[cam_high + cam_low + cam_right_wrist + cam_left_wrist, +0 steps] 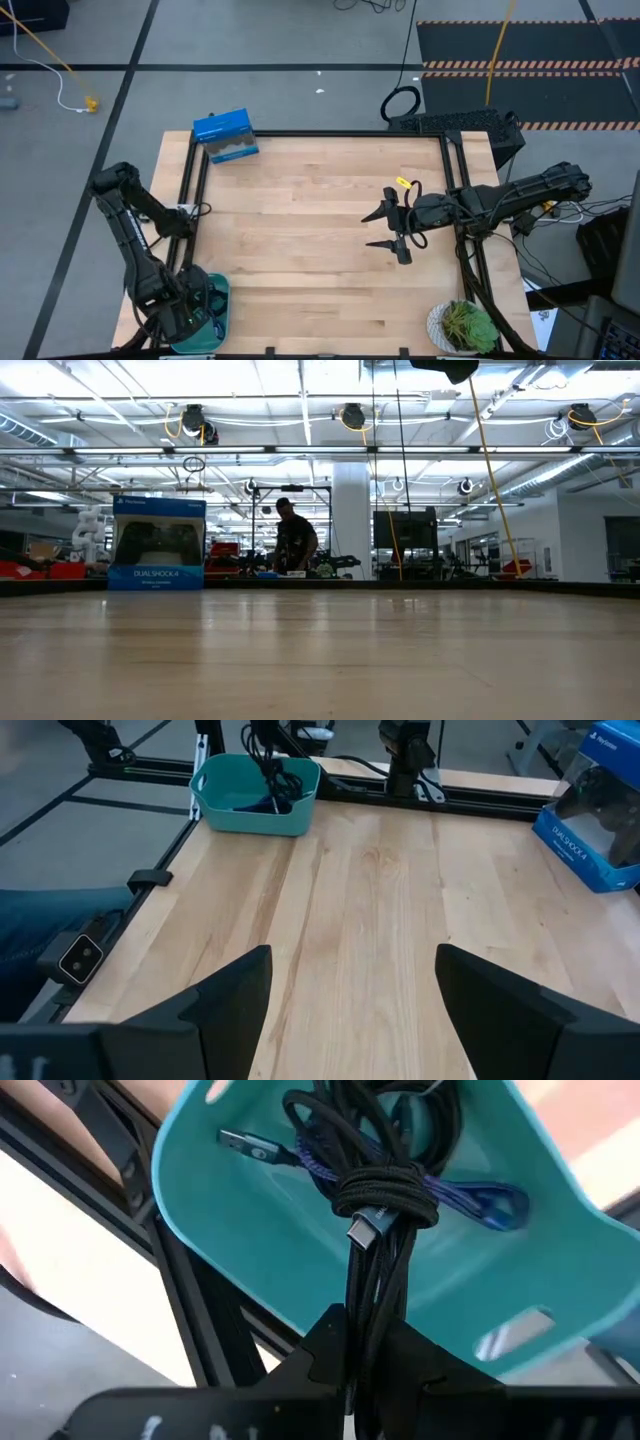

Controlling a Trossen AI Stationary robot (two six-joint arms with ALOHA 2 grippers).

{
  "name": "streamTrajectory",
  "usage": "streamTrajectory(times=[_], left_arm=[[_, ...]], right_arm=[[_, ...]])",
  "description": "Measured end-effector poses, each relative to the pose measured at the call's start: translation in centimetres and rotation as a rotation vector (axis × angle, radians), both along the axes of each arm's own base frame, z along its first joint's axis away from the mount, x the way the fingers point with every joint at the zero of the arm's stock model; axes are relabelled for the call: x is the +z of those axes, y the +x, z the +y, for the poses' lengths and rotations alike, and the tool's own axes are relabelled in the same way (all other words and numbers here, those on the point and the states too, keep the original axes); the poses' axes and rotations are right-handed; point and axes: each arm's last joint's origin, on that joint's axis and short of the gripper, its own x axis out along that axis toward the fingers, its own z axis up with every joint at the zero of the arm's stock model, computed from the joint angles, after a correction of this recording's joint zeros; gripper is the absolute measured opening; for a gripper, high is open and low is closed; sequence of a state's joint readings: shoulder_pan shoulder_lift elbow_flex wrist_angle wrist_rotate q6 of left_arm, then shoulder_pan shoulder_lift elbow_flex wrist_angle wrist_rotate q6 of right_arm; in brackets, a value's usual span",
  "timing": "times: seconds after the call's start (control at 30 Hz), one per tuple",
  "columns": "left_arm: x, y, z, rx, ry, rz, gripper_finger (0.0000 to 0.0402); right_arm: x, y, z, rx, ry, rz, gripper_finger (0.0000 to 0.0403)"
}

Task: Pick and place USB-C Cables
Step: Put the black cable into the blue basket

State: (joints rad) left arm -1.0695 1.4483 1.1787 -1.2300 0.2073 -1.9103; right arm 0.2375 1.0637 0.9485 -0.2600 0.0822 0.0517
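I see a pale wooden table [320, 260] edged by a black frame, with a blue game-controller box [226, 136] at its upper left and a plant [463, 325] at the lower right. Beyond it the room is a bright workshop where a person [293, 540] stands far back.

At the lower left, the left gripper [368, 1355] has its fingers closed on a black cable bundle [385, 1210], long axis running straight down into the teal bin [250, 1270]. A blue-purple cable [470, 1198] lies across the bin floor. The right gripper [396, 230] hovers mid-table, fingers spread wide, empty.
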Motion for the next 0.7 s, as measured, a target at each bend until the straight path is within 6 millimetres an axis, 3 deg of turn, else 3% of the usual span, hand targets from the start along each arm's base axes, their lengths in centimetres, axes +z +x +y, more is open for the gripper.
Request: streamTrajectory(times=[0.13, 0.47, 0.7], left_arm=[[-0.7, -0.1, 0.2, 0.009, 0.026, 0.001, 0.0050], [-0.7, 0.3, -0.5, 0.015, -0.041, -0.049, 0.0153], [-0.6, 1.0, -0.4, 0.010, -0.068, -0.073, 0.0175]], right_arm=[[0.0, 0.0, 0.0, -0.004, 0.008, 0.002, 0.0274], [0.0, 0.0, 0.0, -0.005, 0.009, 0.005, 0.0274], [0.0, 0.0, 0.0, -0.005, 0.009, 0.005, 0.0274]])
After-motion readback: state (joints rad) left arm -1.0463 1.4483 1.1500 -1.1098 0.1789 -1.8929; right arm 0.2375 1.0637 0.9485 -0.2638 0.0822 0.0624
